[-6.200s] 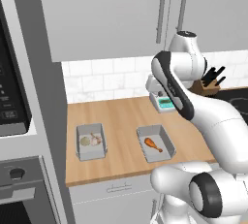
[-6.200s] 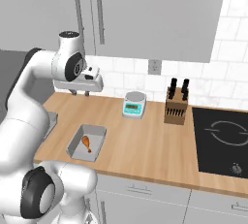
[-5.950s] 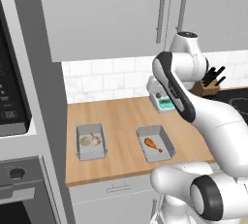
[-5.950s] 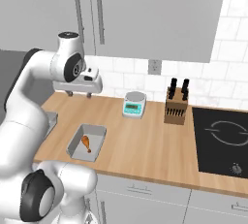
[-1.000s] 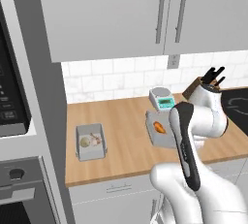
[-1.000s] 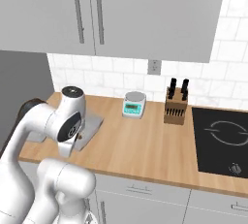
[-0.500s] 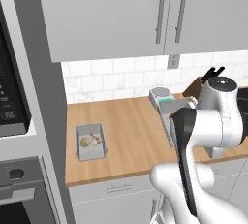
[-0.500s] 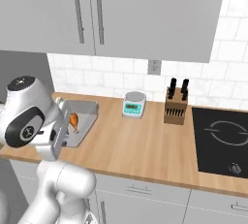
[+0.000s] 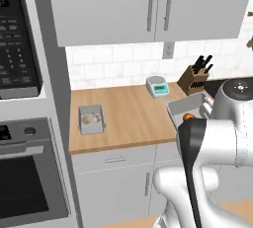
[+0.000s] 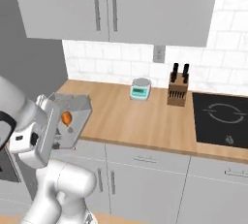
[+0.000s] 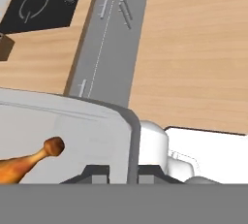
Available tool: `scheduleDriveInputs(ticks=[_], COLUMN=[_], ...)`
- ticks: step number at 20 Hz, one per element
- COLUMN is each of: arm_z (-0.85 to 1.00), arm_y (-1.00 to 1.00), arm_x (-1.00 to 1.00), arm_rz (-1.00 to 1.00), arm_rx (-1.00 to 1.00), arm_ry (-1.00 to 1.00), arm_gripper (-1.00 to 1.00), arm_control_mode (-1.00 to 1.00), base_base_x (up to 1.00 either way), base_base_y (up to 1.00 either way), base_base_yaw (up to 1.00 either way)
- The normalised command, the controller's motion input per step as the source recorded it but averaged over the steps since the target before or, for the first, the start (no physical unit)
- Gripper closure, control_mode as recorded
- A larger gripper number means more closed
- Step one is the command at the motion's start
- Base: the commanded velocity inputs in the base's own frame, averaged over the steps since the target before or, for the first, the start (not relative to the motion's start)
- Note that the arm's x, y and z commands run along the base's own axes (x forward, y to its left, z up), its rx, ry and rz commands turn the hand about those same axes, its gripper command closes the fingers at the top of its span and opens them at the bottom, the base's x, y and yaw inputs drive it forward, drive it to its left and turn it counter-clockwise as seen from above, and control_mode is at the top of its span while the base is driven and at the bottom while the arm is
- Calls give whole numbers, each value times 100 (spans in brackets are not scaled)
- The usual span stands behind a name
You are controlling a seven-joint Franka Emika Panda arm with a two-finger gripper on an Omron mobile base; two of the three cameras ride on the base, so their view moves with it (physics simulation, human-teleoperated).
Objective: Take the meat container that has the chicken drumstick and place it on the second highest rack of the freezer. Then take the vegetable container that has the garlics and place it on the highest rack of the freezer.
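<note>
the meat container (image 10: 70, 114) is off the counter (image 10: 140, 116), its rim pinched by the gripper (image 11: 121, 172); tilted, the chicken drumstick (image 11: 24, 162) might slide out.

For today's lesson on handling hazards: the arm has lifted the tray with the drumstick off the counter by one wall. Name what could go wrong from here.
1. The gripper pinches only one thin wall of the meat container, which hangs tilted in the right base view; it may swing or slip out.
2. The chicken drumstick lies loose inside and could slide or tip out.
3. The container hangs close to the arm's own white body, so a wide swing might knock it.
</note>
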Motion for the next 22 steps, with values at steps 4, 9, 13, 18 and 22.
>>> scheduleDriveInputs(ticks=[4, 9, 13, 18, 22], arm_z=[0, 0, 0, 0, 0], arm_y=[0, 0, 0, 0, 0], arm_x=[0, 0, 0, 0, 0], arm_rz=[0, 0, 0, 0, 0], arm_rx=[0, 0, 0, 0, 0], arm_ry=[0, 0, 0, 0, 0], arm_gripper=[100, 100, 100, 100, 100], arm_control_mode=[100, 100, 100, 100, 100], base_base_x=[-100, -35, 0, 0, 0], base_base_y=[-1, 32, 49, 64, 100], base_base_yaw=[15, 47, 60, 60, 50])
